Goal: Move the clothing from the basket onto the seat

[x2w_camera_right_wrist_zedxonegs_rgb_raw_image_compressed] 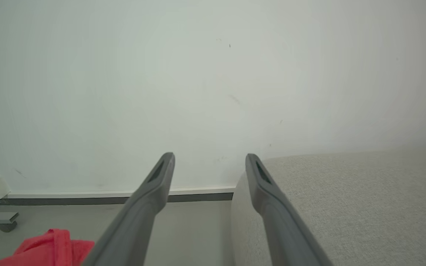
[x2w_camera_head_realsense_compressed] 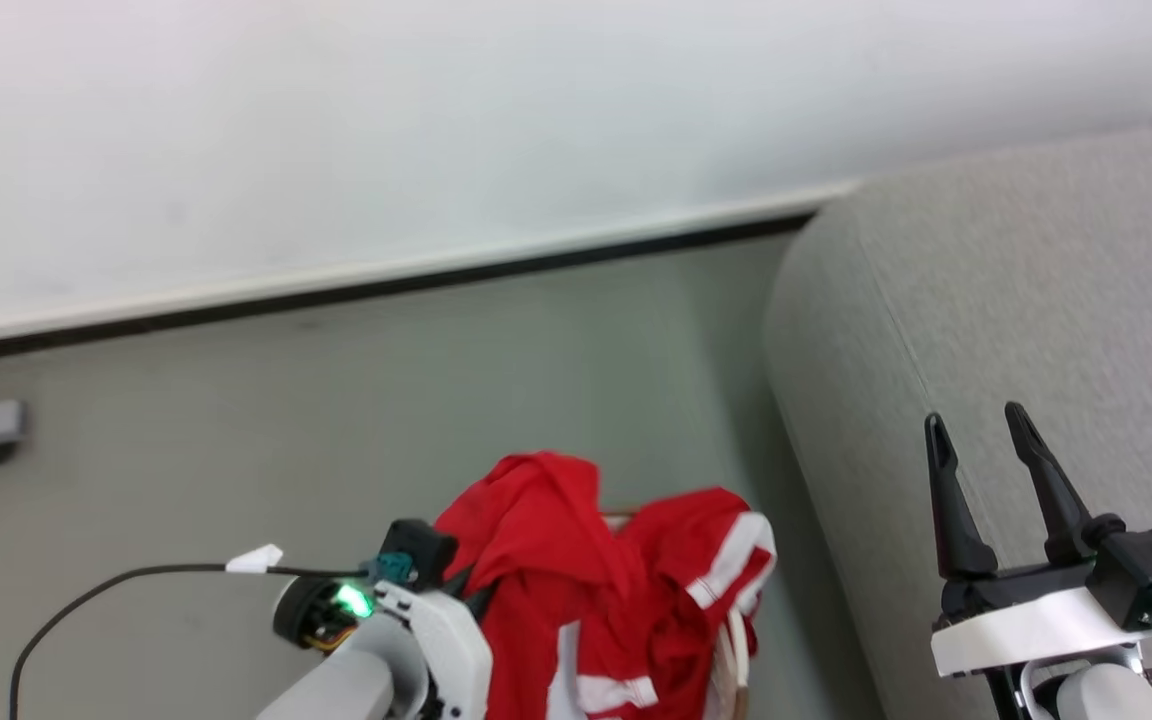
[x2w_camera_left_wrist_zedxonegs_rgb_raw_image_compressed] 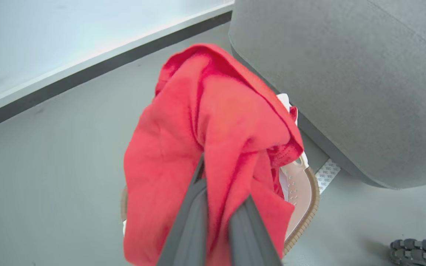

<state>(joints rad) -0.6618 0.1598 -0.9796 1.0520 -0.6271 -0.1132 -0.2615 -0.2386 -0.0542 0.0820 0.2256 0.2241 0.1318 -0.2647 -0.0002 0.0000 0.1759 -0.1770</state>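
left end effector (x2w_camera_left_wrist_zedxonegs_rgb_raw_image_compressed: 218,184) clamped on clothing (x2w_camera_left_wrist_zedxonegs_rgb_raw_image_compressed: 198,122), draped long-axis vertical above basket (x2w_camera_left_wrist_zedxonegs_rgb_raw_image_compressed: 313,201), right end effector (x2w_camera_head_realsense_compressed: 976,420) spread, empty

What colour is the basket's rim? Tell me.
The basket rim is brown, clearest in the left wrist view.

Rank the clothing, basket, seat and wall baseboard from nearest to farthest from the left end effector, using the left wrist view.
1. Clothing: clamped in the left end effector.
2. Basket: just below, right.
3. Seat: beyond the basket, right.
4. Baseboard: farthest, upper left.
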